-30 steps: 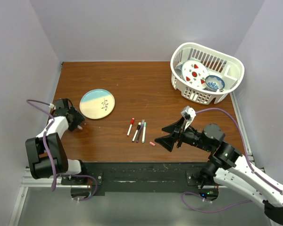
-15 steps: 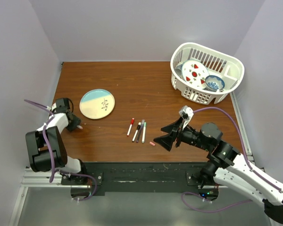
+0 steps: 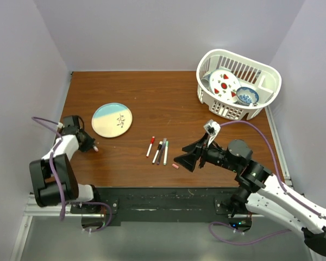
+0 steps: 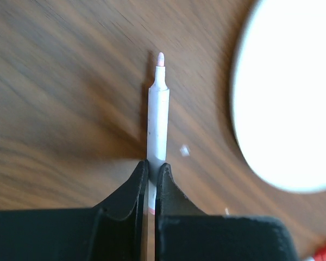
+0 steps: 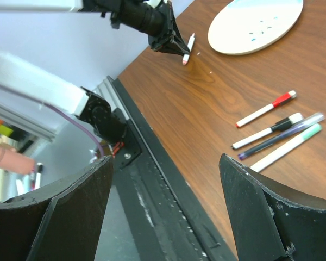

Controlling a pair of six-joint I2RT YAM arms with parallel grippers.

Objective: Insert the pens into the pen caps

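Brown wooden worktop (image 3: 168, 98), pale walls around: one pen gripped, its cap not yet fetched.

From above, the left fingers (image 3: 87, 142) are clenched on a slim white marker pen with a pink tip (image 3: 94, 147), just left of the round blue-and-cream plate (image 3: 112, 120). Four more slim pens (image 3: 158, 149) lie to the plate's lower right, with a tiny pink cap (image 3: 175, 166) beyond them, near the spread, empty right fingers (image 3: 187, 162). The left wrist view shows the barrel pinched at its rear, tip bare. The right wrist view shows both fingers wide apart. Next, probably, the right fingers must meet the left ones at the held pen.
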